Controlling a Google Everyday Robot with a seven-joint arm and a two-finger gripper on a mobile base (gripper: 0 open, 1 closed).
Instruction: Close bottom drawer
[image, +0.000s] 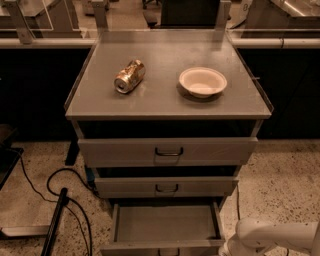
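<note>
Camera view: a grey three-drawer cabinet (165, 105) seen from above and in front, standing on a speckled floor (282, 182).
Bottom drawer: the bottom drawer (165, 224) is pulled out toward the near side, its bare grey inside open to view. Its front panel lies along the near edge of the frame, with the dark handle only partly in shot.
My gripper: my gripper (226, 250) sits at the near right corner of the frame, just beside the right end of the bottom drawer's front. It is cut off by the frame edge, and it is together, but I cannot tell whether it is clamped on anything thin, nor whether it touches the drawer.
My arm: my white arm (275, 234) reaches in from the right, low over the floor, to the right of the pulled-out drawer.
Middle drawer: the middle drawer (167, 186) shows its flat front and small dark bracket handle, with a dark gap above it.
Top drawer: the top drawer (167, 150) is the tallest and widest front, with the same kind of handle.
Cabinet top, left: a crumpled can (129, 76) lies on its side.
Cabinet top, right: a pale, shallow bowl (202, 81) stands upright, well apart from the can.
Floor, left: dark cables (60, 182) loop beside the cabinet, near a dark slanted bar (52, 225).
</note>
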